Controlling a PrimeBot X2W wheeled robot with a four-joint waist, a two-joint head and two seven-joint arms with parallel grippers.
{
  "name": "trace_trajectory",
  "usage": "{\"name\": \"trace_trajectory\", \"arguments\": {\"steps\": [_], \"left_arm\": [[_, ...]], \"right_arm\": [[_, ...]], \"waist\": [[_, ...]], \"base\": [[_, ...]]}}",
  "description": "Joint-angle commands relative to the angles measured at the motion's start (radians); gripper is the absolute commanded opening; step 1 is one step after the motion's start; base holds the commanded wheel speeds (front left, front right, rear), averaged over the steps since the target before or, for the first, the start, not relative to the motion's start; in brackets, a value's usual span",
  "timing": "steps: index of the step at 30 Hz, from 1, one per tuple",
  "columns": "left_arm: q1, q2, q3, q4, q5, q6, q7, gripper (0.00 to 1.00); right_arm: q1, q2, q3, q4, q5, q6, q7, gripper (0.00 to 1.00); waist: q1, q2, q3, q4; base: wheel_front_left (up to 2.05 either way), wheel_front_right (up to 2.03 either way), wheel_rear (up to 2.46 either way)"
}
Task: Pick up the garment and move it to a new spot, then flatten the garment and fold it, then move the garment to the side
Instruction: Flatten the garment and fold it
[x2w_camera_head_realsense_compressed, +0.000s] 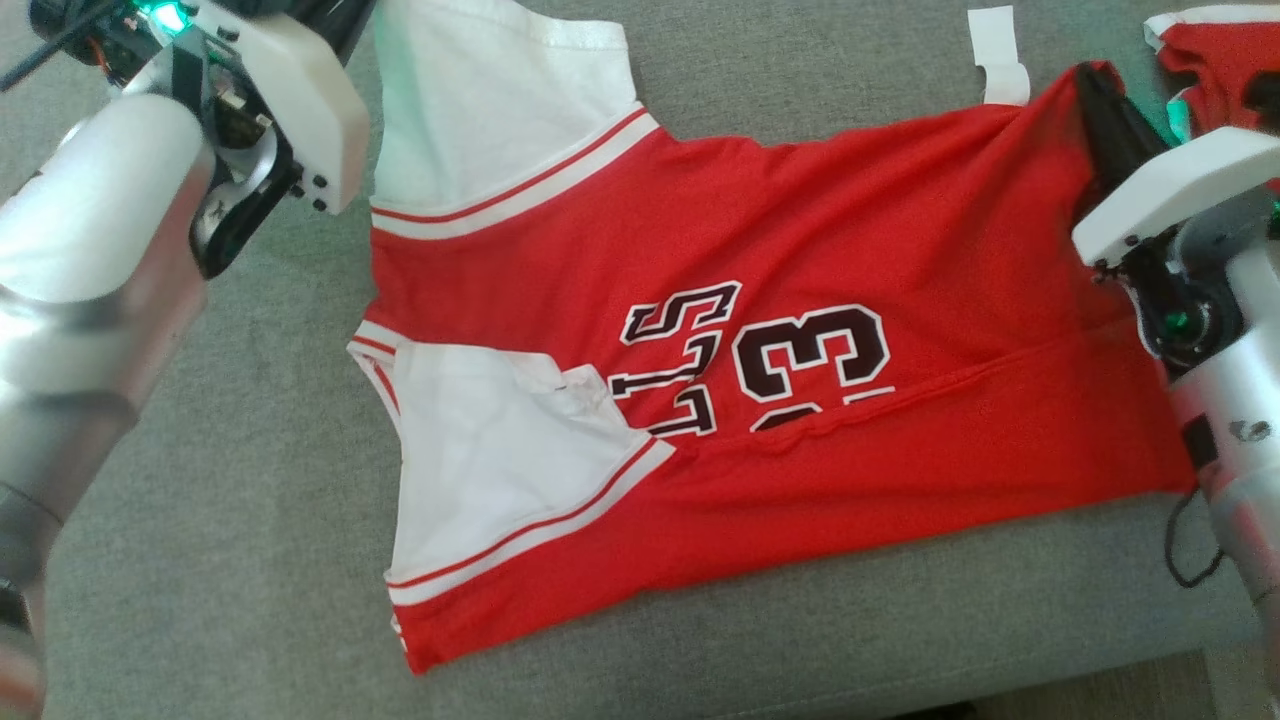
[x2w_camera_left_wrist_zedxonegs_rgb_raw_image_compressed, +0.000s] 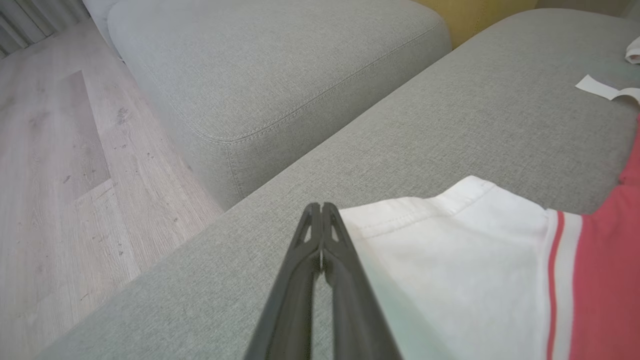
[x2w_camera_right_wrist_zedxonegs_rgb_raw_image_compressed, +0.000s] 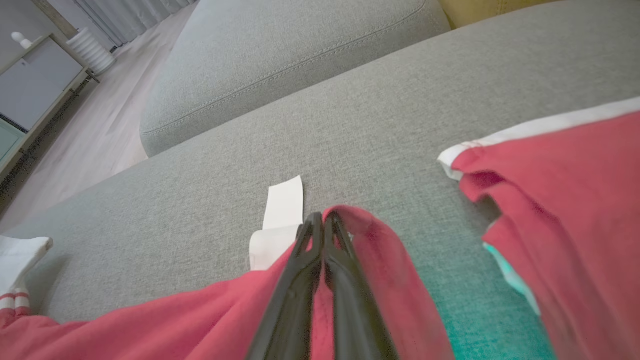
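Upper right of the head view: right hand pressed together, seemingly pinching a corner of the red, white-sleeved jersey (it lies on a grey fabric sofa cushion); left hand together, seemingly pinching the edge of a white sleeve.

The red jersey, white-sleeved, lies spread with its near edge folded over.
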Motion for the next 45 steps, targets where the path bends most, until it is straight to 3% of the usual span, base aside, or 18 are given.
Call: {"name": "trace_trajectory", "arguments": {"steps": [1, 15, 20, 29, 38, 45], "left_arm": [[-0.068, 0.042, 0.025, -0.014, -0.002, 0.002, -0.019, 0.00], [-0.160, 0.056, 0.016, 0.035, 0.018, 0.002, -0.339, 0.00], [-0.127, 0.044, -0.008, 0.039, -0.007, 0.002, -0.367, 0.00], [0.041, 0.079, -0.003, -0.054, -0.074, 0.003, -0.411, 0.00], [0.263, 0.164, 0.031, -0.269, -0.079, 0.083, -0.419, 0.00], [0.460, 0.252, 0.049, -0.484, -0.073, 0.177, -0.420, 0.00]], "right_arm": [[-0.015, -0.023, 0.013, -0.019, 0.013, 0.007, -0.015, 0.00], [-0.058, -0.149, 0.080, -0.050, 0.106, 0.007, -0.084, 0.00], [0.001, -0.203, 0.110, -0.098, 0.138, 0.007, -0.089, 0.00], [0.177, -0.268, 0.115, -0.181, 0.171, 0.007, -0.119, 0.00], [0.325, -0.285, 0.077, -0.210, 0.176, 0.007, -0.123, 0.00], [0.425, -0.277, 0.026, -0.232, 0.168, 0.007, -0.117, 0.00]], "waist": [[-0.0001, 0.0000, -0.001, 0.001], [-0.0001, 0.0000, -0.032, 0.013], [-0.0001, 0.0000, -0.067, 0.032], [-0.0001, 0.0000, -0.136, 0.073], [-0.0001, 0.0000, -0.183, 0.093], [-0.0001, 0.0000, -0.211, 0.101]], "base": [[0.00, 0.00, 0.00], [0.00, 0.00, 0.00], [0.00, 0.00, 0.00], [0.00, 0.00, 0.00], [0.00, 0.00, 0.00], [0.00, 0.00, 0.00]]}}
